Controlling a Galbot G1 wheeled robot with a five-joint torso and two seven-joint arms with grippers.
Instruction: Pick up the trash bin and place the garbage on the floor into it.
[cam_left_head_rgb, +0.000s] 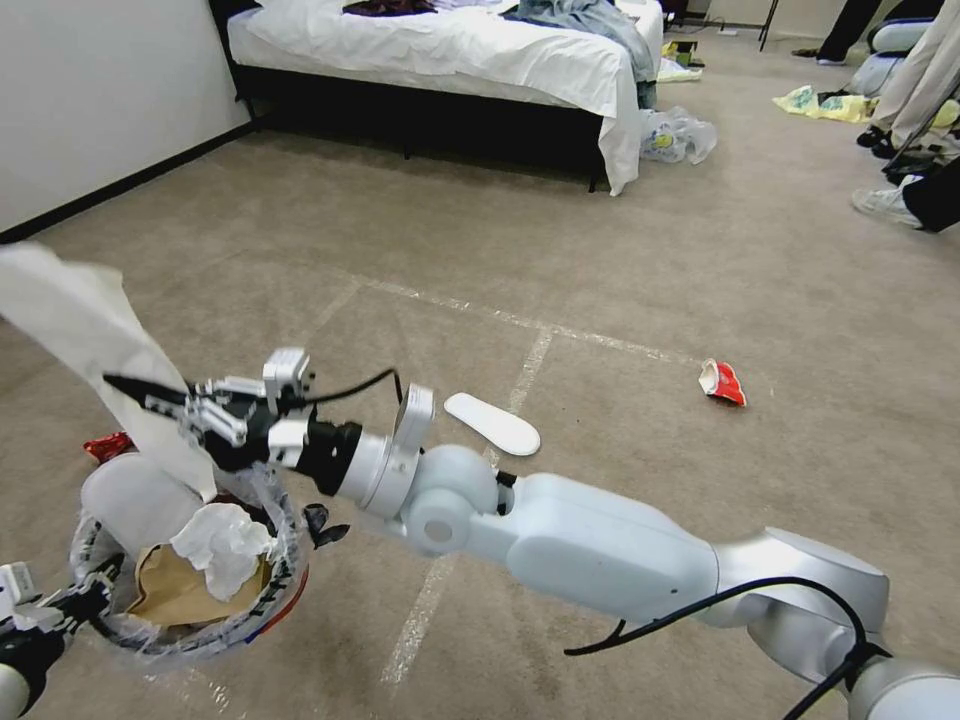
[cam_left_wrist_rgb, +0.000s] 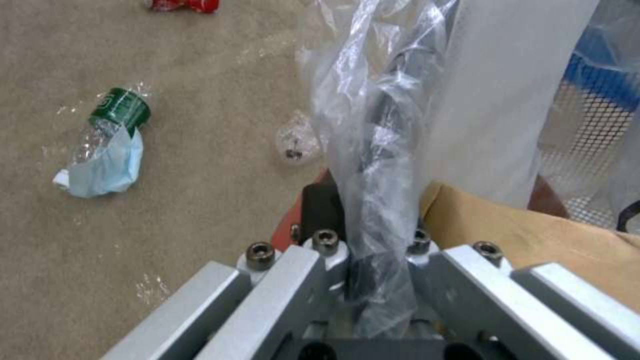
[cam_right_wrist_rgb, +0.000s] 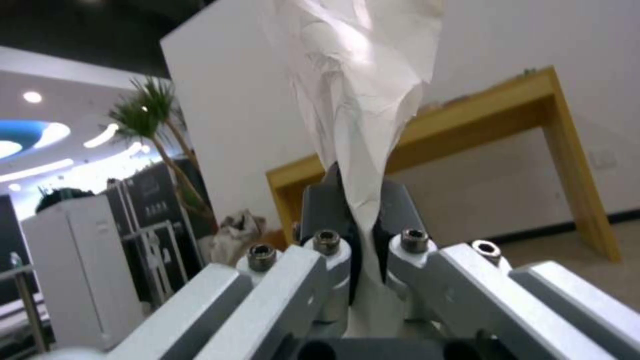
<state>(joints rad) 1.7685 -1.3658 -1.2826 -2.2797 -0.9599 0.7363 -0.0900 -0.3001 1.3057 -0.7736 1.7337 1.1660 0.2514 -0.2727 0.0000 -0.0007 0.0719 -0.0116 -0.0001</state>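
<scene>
The red trash bin (cam_left_head_rgb: 287, 597), lined with a clear bag, hangs at the lower left of the head view. My left gripper (cam_left_head_rgb: 62, 603) is shut on its rim, pinching the crinkled liner (cam_left_wrist_rgb: 373, 125). Inside lie a brown paper bag (cam_left_head_rgb: 175, 590), crumpled tissue (cam_left_head_rgb: 225, 545) and a pale bottle (cam_left_head_rgb: 130, 500). My right gripper (cam_left_head_rgb: 150, 392) hovers just above the bin, shut on a white paper wrapper (cam_left_head_rgb: 80, 320), which stands up from its fingers (cam_right_wrist_rgb: 327, 205). On the carpet lie a white slipper (cam_left_head_rgb: 492, 422), a red crushed paper cup, a red wrapper (cam_left_head_rgb: 108, 445) and a green-labelled bottle (cam_left_wrist_rgb: 113, 120) with a blue mask.
A bed (cam_left_head_rgb: 450, 50) with white sheets stands at the back, with a knotted white plastic bag (cam_left_head_rgb: 678, 135) by its corner. A wall (cam_left_head_rgb: 90, 90) runs along the left. People's feet (cam_left_head_rgb: 885, 200) and a yellow bag (cam_left_head_rgb: 825, 103) are at the far right. Tape lines cross the carpet.
</scene>
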